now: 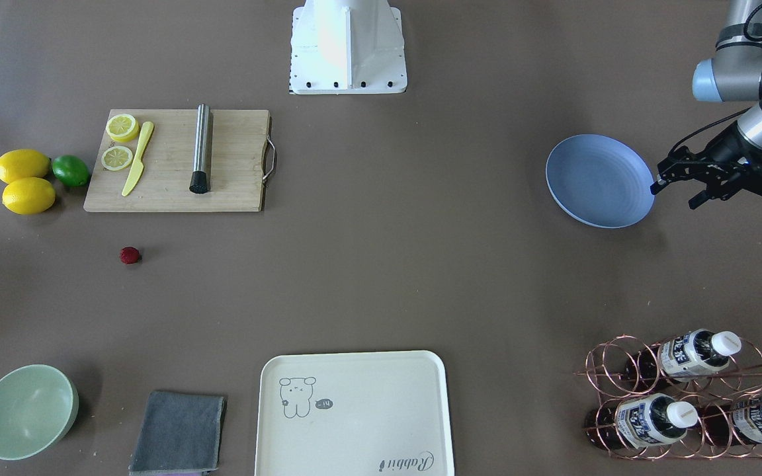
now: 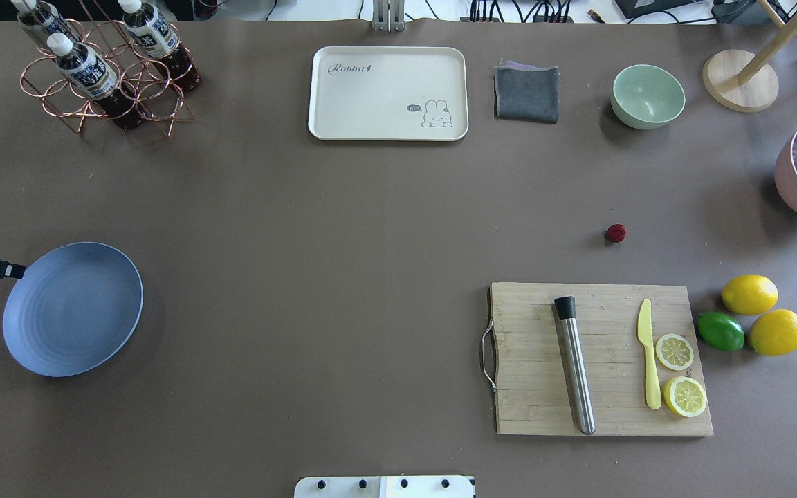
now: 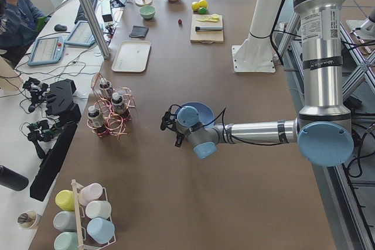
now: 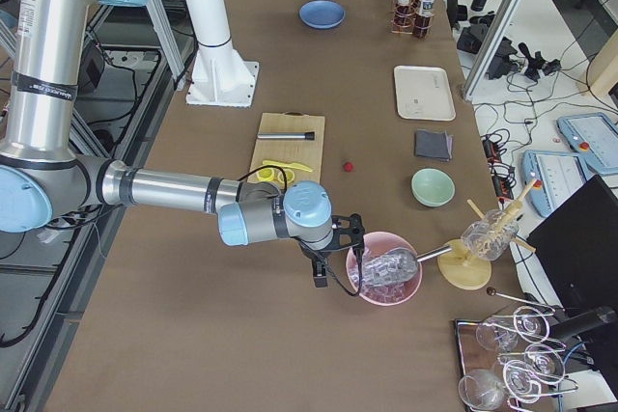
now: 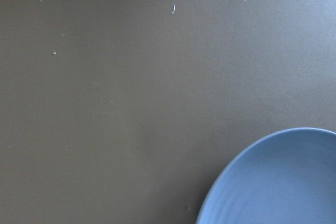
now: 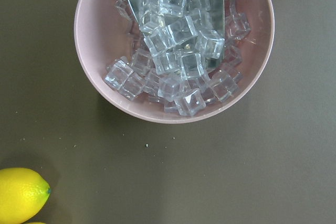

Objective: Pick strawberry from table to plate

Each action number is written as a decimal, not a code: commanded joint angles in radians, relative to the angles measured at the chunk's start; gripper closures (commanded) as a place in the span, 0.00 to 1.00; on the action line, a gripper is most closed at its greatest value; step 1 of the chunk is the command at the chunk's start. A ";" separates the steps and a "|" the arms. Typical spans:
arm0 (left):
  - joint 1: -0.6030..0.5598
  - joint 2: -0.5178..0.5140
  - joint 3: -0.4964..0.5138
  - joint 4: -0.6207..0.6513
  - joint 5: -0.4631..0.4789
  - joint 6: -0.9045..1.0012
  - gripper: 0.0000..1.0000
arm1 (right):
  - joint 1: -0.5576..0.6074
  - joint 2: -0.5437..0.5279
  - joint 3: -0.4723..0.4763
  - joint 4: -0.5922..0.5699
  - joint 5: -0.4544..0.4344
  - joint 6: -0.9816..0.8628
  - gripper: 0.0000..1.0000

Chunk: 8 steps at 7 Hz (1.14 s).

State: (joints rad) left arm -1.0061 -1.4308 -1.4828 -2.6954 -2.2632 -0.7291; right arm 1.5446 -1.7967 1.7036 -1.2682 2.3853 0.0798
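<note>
Strawberry (image 1: 129, 255) on the table (image 1: 381, 264), plate (image 1: 599, 182) far off
The round strawberry sits near the wooden board (image 1: 235, 165), with bare table around it; which way it points I cannot tell. The left claw (image 1: 675, 196) hangs wide and empty by the plate's rim, arm stretched flat. The right claw (image 4: 323, 267) points down by the ice bowl (image 6: 86, 35), wide open.

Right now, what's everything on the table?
plate: 1, light blue, robot's left
cutting board: 1, wooden, robot's right
strawberry: 1, dark red, near board
lemon halves: 2, yellow, on board
knife: 1, yellow, on board
rod: 1, silver, on board
lemons: 2, yellow, beside board
lime: 1, green, with lemons
bowl: 1, mint, far edge
cloth: 1, grey, beside bowl
tray: 1, cream, far edge
bottles: 3, dark, copper rack
ice bowl: 1, pink, robot's right
left gripper: 1, black, beside plate
right gripper: 1, black, by ice bowl
</note>
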 commanded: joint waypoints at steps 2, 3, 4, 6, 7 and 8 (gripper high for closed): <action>0.052 0.015 0.038 -0.087 0.025 -0.010 0.18 | -0.003 0.000 -0.001 0.000 0.000 0.000 0.00; 0.055 0.015 0.036 -0.089 0.025 -0.012 0.21 | -0.003 0.000 -0.001 0.001 0.000 0.000 0.00; 0.057 0.013 0.036 -0.089 0.025 -0.010 0.35 | -0.003 0.000 -0.001 0.000 0.000 -0.002 0.00; 0.084 0.010 0.038 -0.096 0.027 -0.007 0.63 | -0.003 0.000 -0.001 0.001 0.000 -0.002 0.00; 0.086 0.012 0.038 -0.107 0.027 -0.004 0.64 | -0.003 -0.001 -0.001 0.001 0.000 -0.002 0.00; 0.087 0.013 0.039 -0.112 0.027 -0.004 0.64 | -0.003 -0.001 -0.001 0.001 0.000 -0.002 0.00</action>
State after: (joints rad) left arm -0.9231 -1.4188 -1.4449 -2.7996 -2.2367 -0.7345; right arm 1.5416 -1.7972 1.7027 -1.2671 2.3853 0.0784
